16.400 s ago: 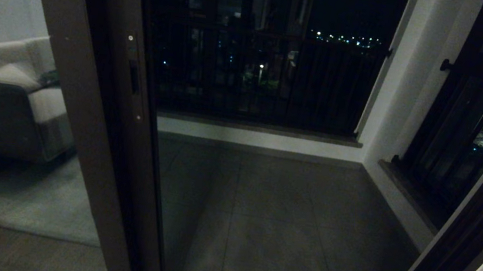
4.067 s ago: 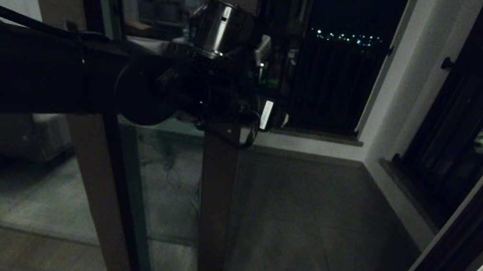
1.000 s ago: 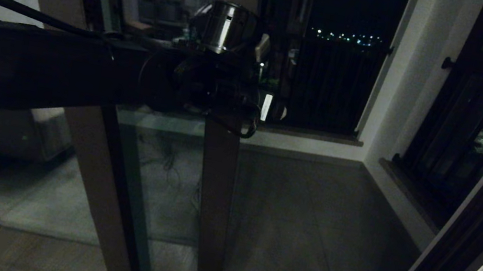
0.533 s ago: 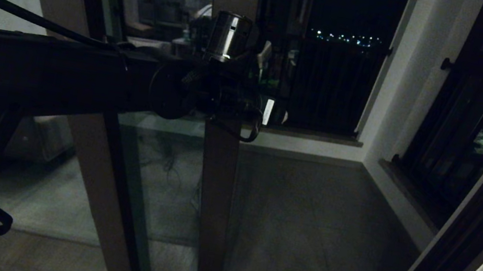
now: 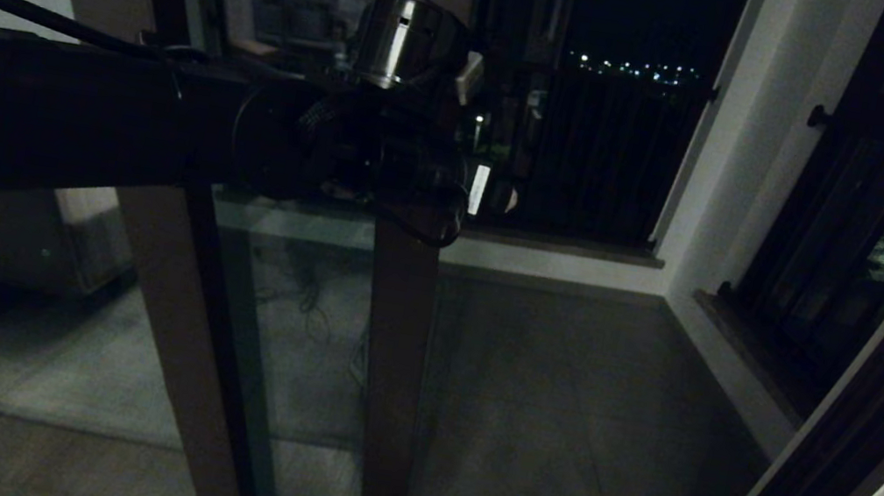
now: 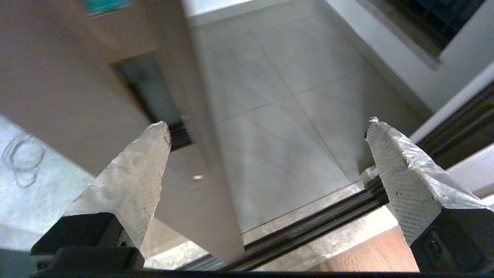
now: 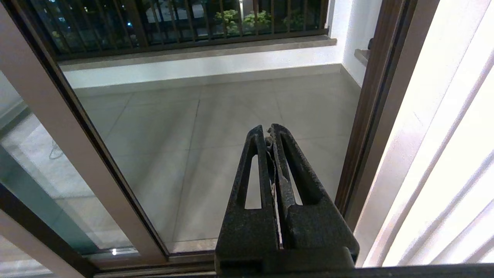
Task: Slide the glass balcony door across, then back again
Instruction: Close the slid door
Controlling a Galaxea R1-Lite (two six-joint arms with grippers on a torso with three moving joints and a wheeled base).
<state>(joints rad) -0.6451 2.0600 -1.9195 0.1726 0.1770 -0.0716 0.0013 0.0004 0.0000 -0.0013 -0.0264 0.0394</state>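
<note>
The glass balcony door (image 5: 296, 331) stands partly across the opening, its brown stile (image 5: 388, 381) upright at the view's middle. My left arm reaches in from the left, and my left gripper (image 5: 493, 194) is at the stile at handle height. In the left wrist view the left gripper (image 6: 266, 127) is open wide and straddles the stile's edge (image 6: 96, 100). One fingertip (image 6: 160, 133) lies against the recessed handle slot (image 6: 152, 92); the other (image 6: 374, 127) hangs over the balcony floor. My right gripper (image 7: 269, 129) is shut and empty, low and back from the doorway.
The fixed brown-framed panel (image 5: 149, 308) stands left of the door. The dark door jamb (image 5: 847, 436) bounds the opening on the right. A barred side window (image 5: 851, 242) and the balcony railing (image 5: 598, 157) lie beyond. The floor track (image 6: 308, 231) runs across the sill.
Since 16 seconds ago the door stile has slid right, to mid-view. Over the last second the stile has stayed put; my left wrist dipped, then rose and drew slightly left.
</note>
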